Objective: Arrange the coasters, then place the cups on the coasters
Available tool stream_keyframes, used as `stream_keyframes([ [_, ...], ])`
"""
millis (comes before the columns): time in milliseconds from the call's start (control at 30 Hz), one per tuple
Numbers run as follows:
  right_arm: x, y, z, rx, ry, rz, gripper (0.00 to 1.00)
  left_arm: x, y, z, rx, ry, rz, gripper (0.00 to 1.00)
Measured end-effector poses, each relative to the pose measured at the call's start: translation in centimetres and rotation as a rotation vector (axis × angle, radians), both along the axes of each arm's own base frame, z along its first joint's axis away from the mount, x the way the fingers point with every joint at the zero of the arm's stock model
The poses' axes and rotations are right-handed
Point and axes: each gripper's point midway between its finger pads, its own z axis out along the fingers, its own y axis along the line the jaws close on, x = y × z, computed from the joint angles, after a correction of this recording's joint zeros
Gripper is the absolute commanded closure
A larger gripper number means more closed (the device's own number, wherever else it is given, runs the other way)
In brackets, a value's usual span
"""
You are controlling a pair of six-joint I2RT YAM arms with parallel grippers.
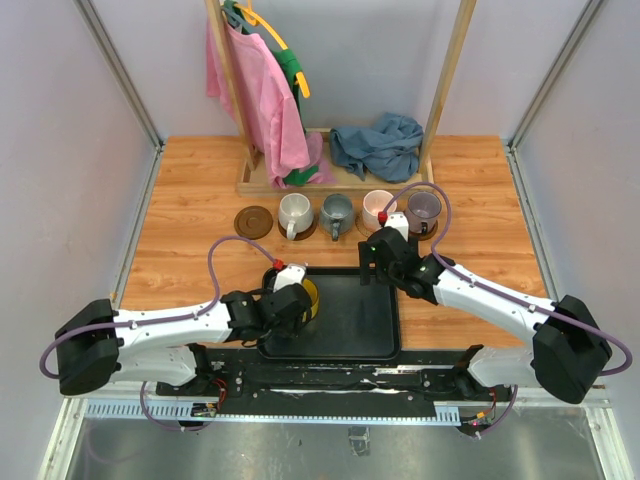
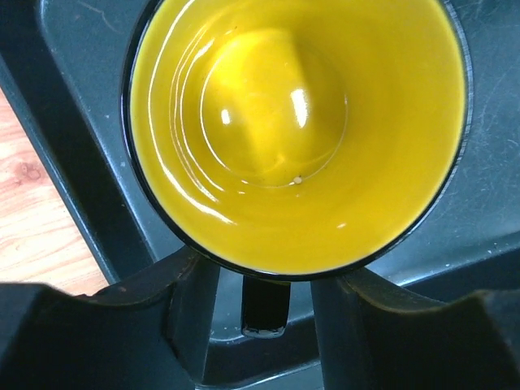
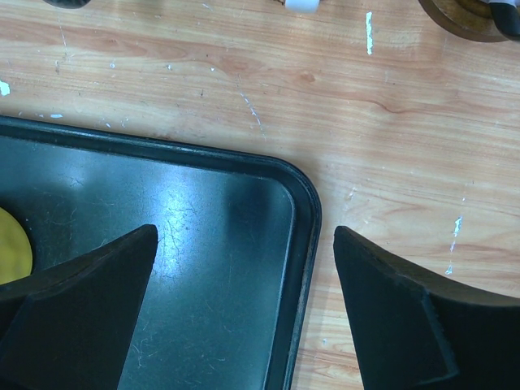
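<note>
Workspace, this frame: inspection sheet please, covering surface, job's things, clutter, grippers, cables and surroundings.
surface: wooden table, black tray at near edge
job's things: white cup, grey cup, purple cup on coasters; pink cup base hidden; bare coaster at left end; yellow cup in tray
clutter: rack with garments, blue cloth
grippers: left gripper open astride yellow cup's handle; right gripper open over tray corner
cables: purple cable loops on both arms
surroundings: grey walls

A tray is set near-centre on the table, one cup in its left part. Behind it, a bare coaster is followed rightward by four cups in a row, a rack behind them.
</note>
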Motion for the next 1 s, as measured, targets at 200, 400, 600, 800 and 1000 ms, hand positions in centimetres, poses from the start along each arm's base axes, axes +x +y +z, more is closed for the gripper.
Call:
stream_keyframes([
  [200, 0.0, 0.0, 0.0, 0.0, 0.0, 0.0, 0.09, -0.2, 0.8, -0.8, 0.02, 0.006, 0.017, 0.67],
  [400, 0.0, 0.0, -0.1, -0.001, 0.002, 0.0, 0.09, 0.0, 0.8, -1.0, 0.024, -0.002, 0.029, 0.83],
  [600, 0.0, 0.0, -0.1, 0.0, 0.002, 0.001, 0.09, 0.5, 0.8, -1.2, 0.035, -0.021, 0.042, 0.94],
  [800, -0.1, 0.1, -0.1, 0.003, 0.006, 0.004, 0.09, 0.9, 0.7, -1.1, 0.038, -0.036, 0.054, 0.99],
  [1000, -0.1, 0.1, -0.1, 0.002, 0.006, 0.004, 0.09, 0.9, 0.7, -1.0, 0.041, -0.037, 0.055, 1.0],
])
